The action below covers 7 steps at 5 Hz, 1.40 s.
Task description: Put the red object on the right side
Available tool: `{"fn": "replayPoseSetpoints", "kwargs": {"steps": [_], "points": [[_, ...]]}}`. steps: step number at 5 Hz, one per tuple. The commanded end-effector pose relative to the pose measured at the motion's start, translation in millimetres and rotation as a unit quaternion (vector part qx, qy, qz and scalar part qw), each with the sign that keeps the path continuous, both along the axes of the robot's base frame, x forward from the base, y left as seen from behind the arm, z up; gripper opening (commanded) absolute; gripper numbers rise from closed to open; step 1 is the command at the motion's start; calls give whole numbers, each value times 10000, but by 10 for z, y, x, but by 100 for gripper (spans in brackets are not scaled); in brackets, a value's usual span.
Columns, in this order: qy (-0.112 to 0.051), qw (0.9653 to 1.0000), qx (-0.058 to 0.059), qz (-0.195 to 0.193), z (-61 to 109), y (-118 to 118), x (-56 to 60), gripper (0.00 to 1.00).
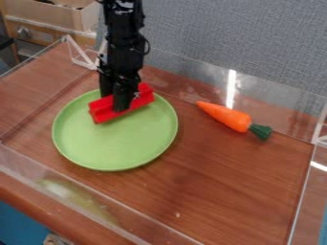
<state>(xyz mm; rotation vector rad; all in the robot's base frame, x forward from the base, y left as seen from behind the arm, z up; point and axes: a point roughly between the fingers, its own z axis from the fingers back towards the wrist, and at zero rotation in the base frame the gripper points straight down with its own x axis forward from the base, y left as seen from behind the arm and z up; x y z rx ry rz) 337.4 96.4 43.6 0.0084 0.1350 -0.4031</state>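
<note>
The red object (pixel 101 110) is a bright red brick-shaped block, held tilted at the far edge of the green plate (pixel 90 144). My black gripper (pixel 121 99) comes down from above and is shut on the block's middle, hiding that part. Both ends of the block stick out to the left and right of the fingers. I cannot tell whether the block touches the plate. The block and plate are on the left half of the wooden table.
An orange toy carrot (pixel 227 116) with a green top lies to the right of the plate. A clear plastic wall (pixel 274 91) rings the table. A cardboard box (pixel 52 19) stands at the back left.
</note>
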Motion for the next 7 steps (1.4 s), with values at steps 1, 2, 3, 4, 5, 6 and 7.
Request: {"fn": "replayPoseSetpoints", "kwargs": {"steps": [1, 2, 3, 4, 5, 6, 7], "points": [[-175, 9991, 78, 374, 126, 177, -16, 0], [-149, 9981, 75, 596, 128, 250, -94, 100], [-148, 9989, 68, 435, 155, 169, -137, 0], [-147, 9995, 70, 279, 179, 95, -174, 0], [-141, 9998, 71, 73, 256, 107, -147, 0], [-130, 9998, 79, -134, 348, 117, -122, 100], [-108, 9992, 85, -364, 409, 119, -87, 0]]}}
